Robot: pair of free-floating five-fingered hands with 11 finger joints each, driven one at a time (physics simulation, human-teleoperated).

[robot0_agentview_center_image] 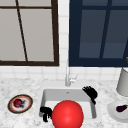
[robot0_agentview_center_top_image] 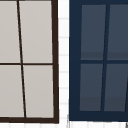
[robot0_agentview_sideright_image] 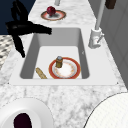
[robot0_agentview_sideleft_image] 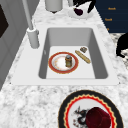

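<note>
Red-rimmed and white in the middle, the plate (robot0_agentview_sideleft_image: 60, 65) lies flat on the sink (robot0_agentview_sideleft_image: 100, 62) floor, toward the faucet side, with a small brown jar (robot0_agentview_sideleft_image: 68, 60) standing upright on it. Just beside the plate, apart from it, a tan stick-shaped thing (robot0_agentview_sideleft_image: 82, 56) lies at a slant, and a small dark lump (robot0_agentview_sideleft_image: 83, 49) sits at its far end; what these two are cannot be told. No writing or label can be read on the jar or anywhere else.

On the counter left of the sink sits a dark-rimmed patterned plate (robot0_agentview_center_image: 28, 107) bearing a dark red fruit (robot0_agentview_center_image: 17, 102). The left hand (robot0_agentview_center_image: 45, 112) hangs at the sink's front left edge, its fingers curled downward and closed on nothing, touching no object that can be seen. In the front view a large red ball (robot0_agentview_center_image: 67, 114) covers the sink's middle. Behind it rises the grey faucet (robot0_agentview_center_image: 67, 76).

The right hand (robot0_agentview_center_image: 91, 93) hovers over the sink's right rear corner, fingers spread and fairly straight, holding nothing; in the left side view it shows as a dark shape.

Right of the sink a white plate (robot0_agentview_center_image: 113, 112) carries a dark purple item (robot0_agentview_center_image: 121, 108), and a pale grey container (robot0_agentview_center_image: 123, 82) stands behind it.
</note>
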